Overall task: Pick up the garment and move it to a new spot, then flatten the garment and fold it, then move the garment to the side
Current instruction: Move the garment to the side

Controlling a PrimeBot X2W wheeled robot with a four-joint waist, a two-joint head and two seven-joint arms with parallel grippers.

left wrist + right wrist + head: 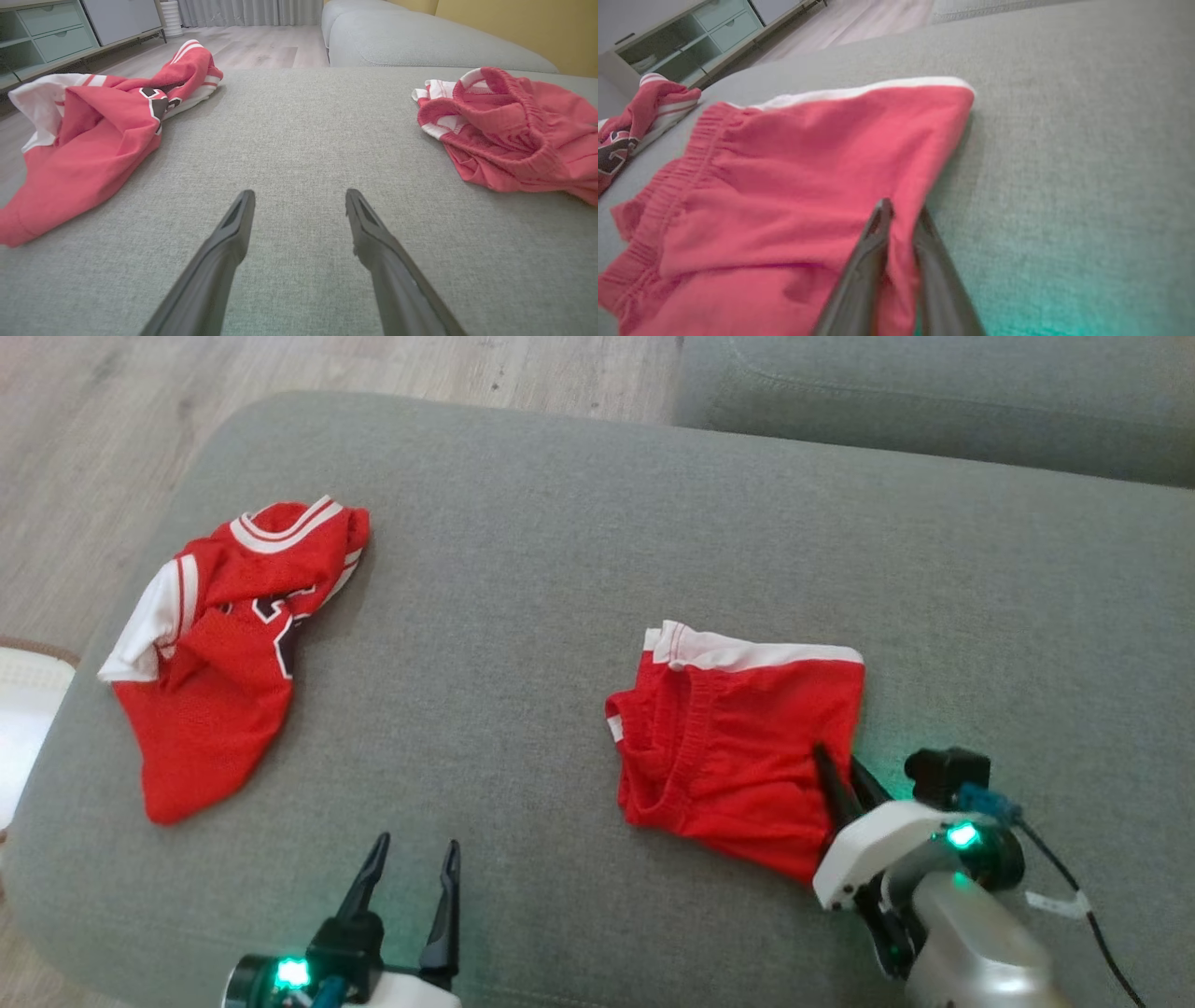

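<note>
Clamping the right gripper (836, 756) on the right edge of the red shorts (738, 737), centre-right on the grey couch (560, 523); holding the left gripper (417, 842) spread apart, lower left. Seemingly folded already; next, sliding aside without undoing the fold.

My left gripper (417, 847) and right gripper (836, 758) have dark tapered fingers (373, 242), white housings (878, 845), green lights (962, 835); right carries black cable (1074, 889).

Grey sofa seat (560, 523), bearing: folded red shorts (738, 737); crumpled red-and-white jersey (224, 653), well left of the shorts.
</note>
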